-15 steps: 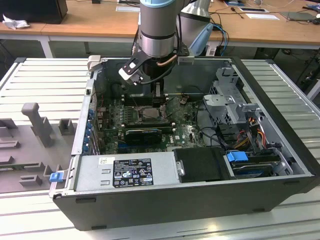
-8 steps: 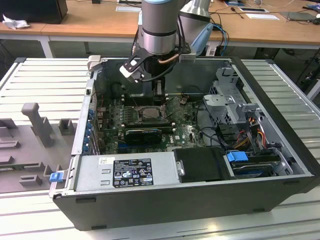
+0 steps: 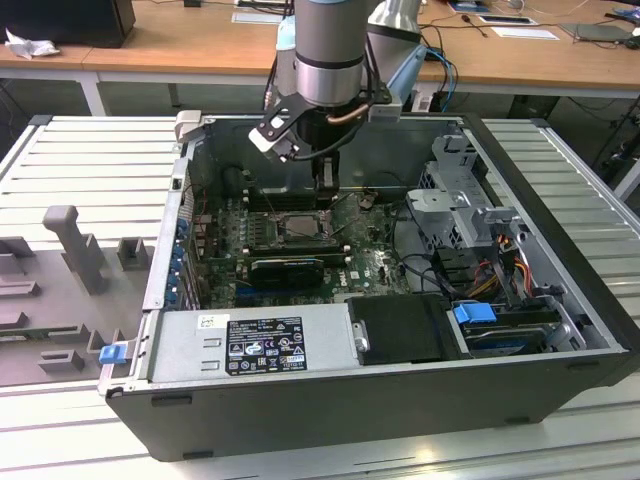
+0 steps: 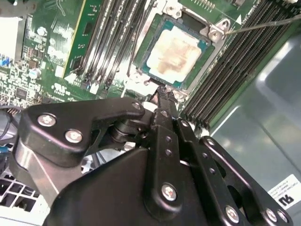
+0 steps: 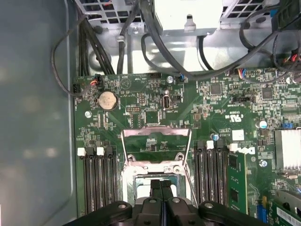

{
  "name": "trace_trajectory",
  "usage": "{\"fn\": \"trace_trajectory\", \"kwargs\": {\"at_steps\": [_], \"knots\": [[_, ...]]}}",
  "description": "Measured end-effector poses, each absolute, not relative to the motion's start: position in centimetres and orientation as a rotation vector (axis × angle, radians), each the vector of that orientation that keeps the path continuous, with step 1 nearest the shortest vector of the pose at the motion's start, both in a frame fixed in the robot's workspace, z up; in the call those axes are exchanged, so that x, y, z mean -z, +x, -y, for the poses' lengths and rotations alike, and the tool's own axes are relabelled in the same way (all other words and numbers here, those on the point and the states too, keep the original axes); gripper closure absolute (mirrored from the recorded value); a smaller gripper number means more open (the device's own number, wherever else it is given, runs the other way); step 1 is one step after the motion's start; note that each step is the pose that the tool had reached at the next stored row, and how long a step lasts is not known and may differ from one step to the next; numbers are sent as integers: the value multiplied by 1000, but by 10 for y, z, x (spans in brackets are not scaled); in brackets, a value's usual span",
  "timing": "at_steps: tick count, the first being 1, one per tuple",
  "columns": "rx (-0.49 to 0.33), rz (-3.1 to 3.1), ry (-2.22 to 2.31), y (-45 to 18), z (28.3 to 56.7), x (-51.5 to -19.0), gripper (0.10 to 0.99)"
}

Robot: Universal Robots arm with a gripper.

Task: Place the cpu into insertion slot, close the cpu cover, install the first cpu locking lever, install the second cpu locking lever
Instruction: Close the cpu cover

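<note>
The cpu point(image 4: 176, 49), a pale beige-silver square, lies flat in the insertion slot point(image 4: 215, 34), whose metal rim shows around it on the green board. Past the slot in the first wrist view, the cpu cover point(image 5: 156, 130) stands swung up, the board visible through its window. A thin locking lever point(image 4: 263, 24) runs raised beside the slot. My gripper point(image 4: 162, 94) point(image 5: 161, 184) is shut with nothing between its fingers, and its tip is at the slot's edge just beside the cpu. In the exterior view the gripper point(image 3: 324, 205) reaches down into the open computer case over the slot point(image 3: 295, 228).
Black memory slots point(image 5: 96, 179) flank the socket on both sides. A green memory module stands nearer the power supply point(image 3: 250, 340). A drive cage point(image 3: 460, 200) and cables point(image 3: 500, 260) fill the exterior view's right. Case walls point(image 3: 170, 230) enclose the board.
</note>
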State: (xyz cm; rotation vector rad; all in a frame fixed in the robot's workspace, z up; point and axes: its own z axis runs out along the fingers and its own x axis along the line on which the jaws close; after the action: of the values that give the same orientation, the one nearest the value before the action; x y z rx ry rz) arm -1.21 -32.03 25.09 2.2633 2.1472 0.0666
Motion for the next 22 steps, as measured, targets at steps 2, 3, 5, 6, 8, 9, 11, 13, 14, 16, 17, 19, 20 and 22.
{"fn": "trace_trajectory", "kwargs": {"at_steps": [2,3,5,6,8,9,11,13,14,16,17,19,20,22], "knots": [[-67,-2147,2263,-12,320,-255,980],[-67,-2147,2263,-12,320,-257,980],[-67,-2147,2263,-10,320,-259,980],[-67,-2147,2263,-8,320,-260,980],[-67,-2147,2263,-3,320,-260,980],[-67,-2147,2263,0,320,-260,980],[-67,-2148,2263,6,320,-260,980],[-67,-2147,2263,14,320,-260,980],[-67,-2148,2263,19,320,-260,980],[-67,-2148,2264,25,320,-260,980],[-67,-2148,2263,28,320,-260,980],[-67,-2148,2264,33,320,-260,980],[-67,-2148,2264,34,320,-260,980],[-67,-2148,2264,35,320,-260,980]]}}
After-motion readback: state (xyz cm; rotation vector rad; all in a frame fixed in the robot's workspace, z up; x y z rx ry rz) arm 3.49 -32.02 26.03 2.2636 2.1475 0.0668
